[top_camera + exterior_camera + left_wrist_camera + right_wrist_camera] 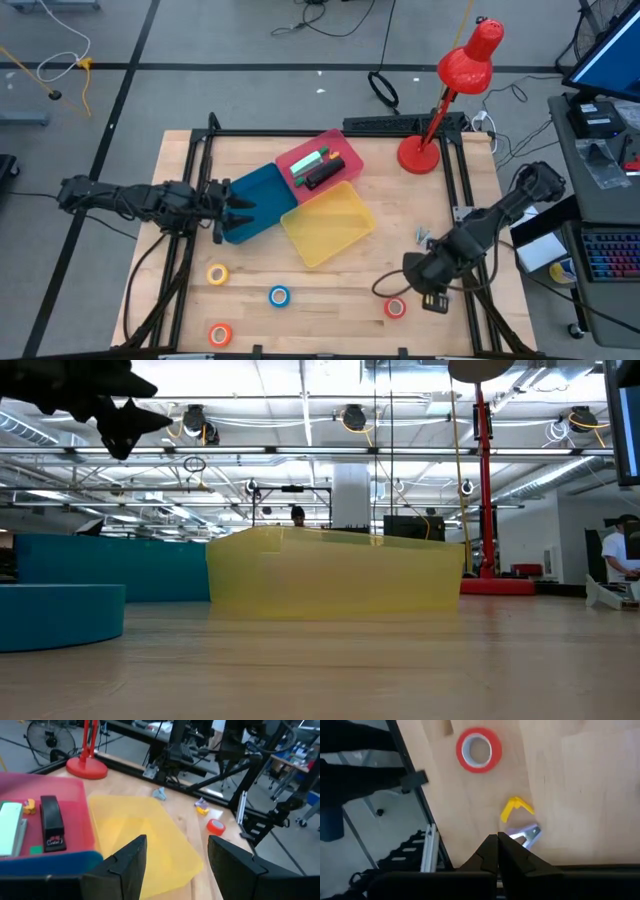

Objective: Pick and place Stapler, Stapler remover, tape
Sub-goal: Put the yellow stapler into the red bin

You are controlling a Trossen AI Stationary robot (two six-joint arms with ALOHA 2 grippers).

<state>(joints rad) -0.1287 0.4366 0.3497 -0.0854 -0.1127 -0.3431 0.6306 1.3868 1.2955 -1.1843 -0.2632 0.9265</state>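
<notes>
Four small tape rolls lie flat on the wooden table: yellow [217,273], blue [279,295], orange [220,334] and red [395,308]. A black stapler [322,176] and a green-white one [308,163] lie in the pink bin [345,150]. Three small staple removers [422,237] lie on the table, one yellow [516,807], one purple-silver and one grey-blue. My left gripper [235,208] hangs open above the blue bin [255,203]. My right gripper [412,268] is shut and holds nothing; it hovers between the removers and the red tape [479,749].
The yellow bin [328,222] sits mid-table beside the blue and pink bins. A red desk lamp [420,152] stands at the far right corner. Black frame rails [465,200] line the table's edges. Bare wood lies between the bins and the near edge.
</notes>
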